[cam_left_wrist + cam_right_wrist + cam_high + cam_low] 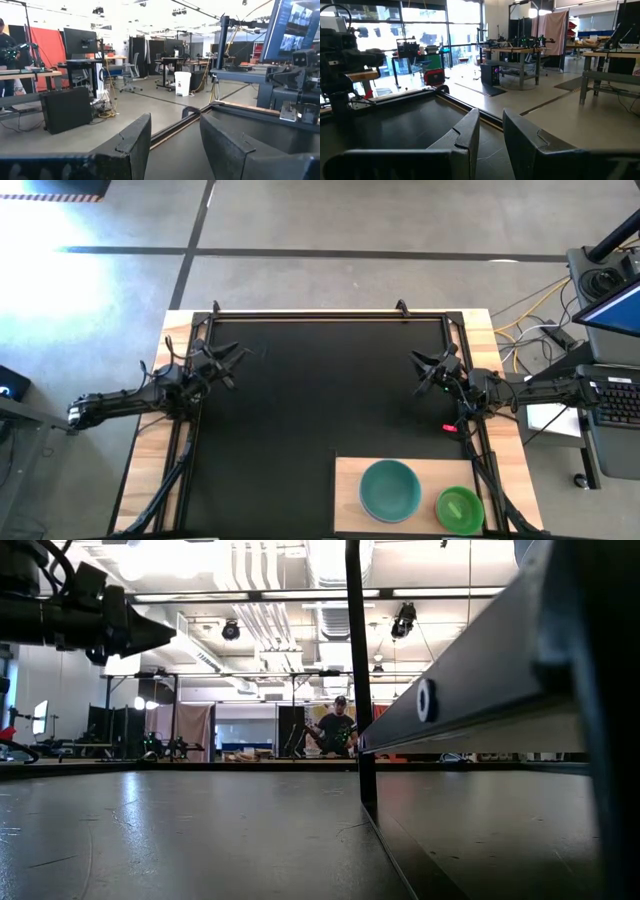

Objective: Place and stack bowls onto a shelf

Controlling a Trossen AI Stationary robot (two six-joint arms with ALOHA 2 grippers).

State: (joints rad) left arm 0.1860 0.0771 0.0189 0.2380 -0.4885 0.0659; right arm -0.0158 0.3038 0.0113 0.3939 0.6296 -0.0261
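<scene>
No brand, label or writing can be read anywhere you look. The flat rectangular light wooden shelf (pixel 405 475) lies well apart from the right gripper (pixel 424 374), at the bottom edge of the black mat (pixel 320 390) in the high view. It carries a large round teal-green plastic bowl (pixel 390 489) beside a smaller light green plastic bowl (pixel 460 508). Both the right gripper and the left gripper (pixel 232 367) hover released, grasping nothing.

Bright ceiling lights, floor glare, blurred foreground
</scene>
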